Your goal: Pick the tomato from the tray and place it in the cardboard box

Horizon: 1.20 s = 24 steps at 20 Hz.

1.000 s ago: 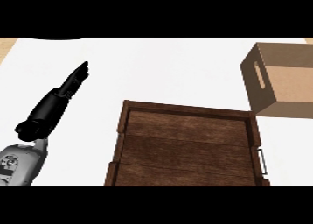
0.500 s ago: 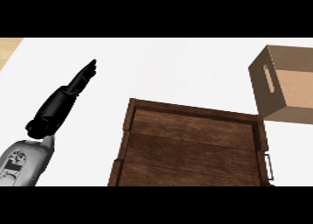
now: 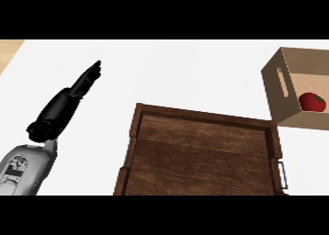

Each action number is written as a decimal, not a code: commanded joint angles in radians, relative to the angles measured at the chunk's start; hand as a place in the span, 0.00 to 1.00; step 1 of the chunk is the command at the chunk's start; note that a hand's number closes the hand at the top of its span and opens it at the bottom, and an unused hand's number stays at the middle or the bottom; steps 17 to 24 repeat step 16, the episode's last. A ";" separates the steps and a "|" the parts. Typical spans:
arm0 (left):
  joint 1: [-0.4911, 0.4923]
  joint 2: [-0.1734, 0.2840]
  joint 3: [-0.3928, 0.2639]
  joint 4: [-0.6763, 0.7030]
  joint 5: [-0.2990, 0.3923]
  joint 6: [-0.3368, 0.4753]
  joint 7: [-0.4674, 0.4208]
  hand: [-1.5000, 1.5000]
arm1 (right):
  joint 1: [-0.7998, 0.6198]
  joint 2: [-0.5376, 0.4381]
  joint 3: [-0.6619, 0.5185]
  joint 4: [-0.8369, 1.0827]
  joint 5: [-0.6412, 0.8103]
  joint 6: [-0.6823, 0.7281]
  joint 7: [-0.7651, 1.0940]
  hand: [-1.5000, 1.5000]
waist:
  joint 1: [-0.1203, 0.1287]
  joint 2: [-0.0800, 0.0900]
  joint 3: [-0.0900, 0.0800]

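Inside the cardboard box (image 3: 294,90) at upper right lay the tomato (image 3: 312,102), low against the near wall; looked like the placing was done, only withdrawal perhaps left. Saw nothing on the wooden tray (image 3: 201,153). Over the white counter (image 3: 181,69), found the left hand (image 3: 65,103) with fingers straight and pressed together, pointing up and away, resting. Could make out only a dark tip at the right edge above the box, possibly the right hand; could not tell its state.

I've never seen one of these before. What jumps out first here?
A red tomato lying inside the open cardboard box at the right. Next, the dark wooden tray at the bottom middle, and the left robot hand, black with straight fingers, stretched over the white counter at the left.
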 commanded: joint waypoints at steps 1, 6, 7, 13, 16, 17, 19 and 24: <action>-0.011 0.010 0.018 0.015 0.000 -0.005 -0.018 0.50 | -0.062 0.041 -0.041 0.072 -0.101 0.155 -0.200 0.00 | -0.011 -0.002 -0.001; 0.017 -0.006 0.001 0.003 -0.011 0.011 -0.013 0.50 | -0.052 0.170 -0.206 0.180 -0.422 0.317 -0.079 0.00 | -0.009 -0.001 0.003; 0.017 -0.001 0.002 0.003 -0.005 -0.001 -0.024 0.50 | -0.063 0.181 -0.233 0.206 -0.472 0.356 -0.024 0.00 | -0.013 -0.003 0.001; 0.001 -0.014 0.004 0.006 -0.002 0.004 -0.012 0.50 | -0.132 0.170 -0.339 0.370 -0.647 0.488 0.201 0.00 | -0.003 0.008 0.002; 0.011 0.005 0.016 -0.001 -0.008 0.002 -0.017 0.50 | -0.192 0.134 -0.393 0.426 -0.706 0.513 0.291 0.00 | 0.010 0.006 0.002; 0.011 0.005 0.016 -0.001 -0.008 0.002 -0.017 0.50 | -0.192 0.134 -0.393 0.426 -0.706 0.513 0.291 0.00 | 0.010 0.006 0.002; 0.011 0.005 0.016 -0.001 -0.008 0.002 -0.017 0.50 | -0.192 0.134 -0.393 0.426 -0.706 0.513 0.291 0.00 | 0.010 0.006 0.002; 0.011 0.005 0.016 -0.001 -0.008 0.002 -0.017 0.50 | -0.192 0.134 -0.393 0.426 -0.706 0.513 0.291 0.00 | 0.010 0.006 0.002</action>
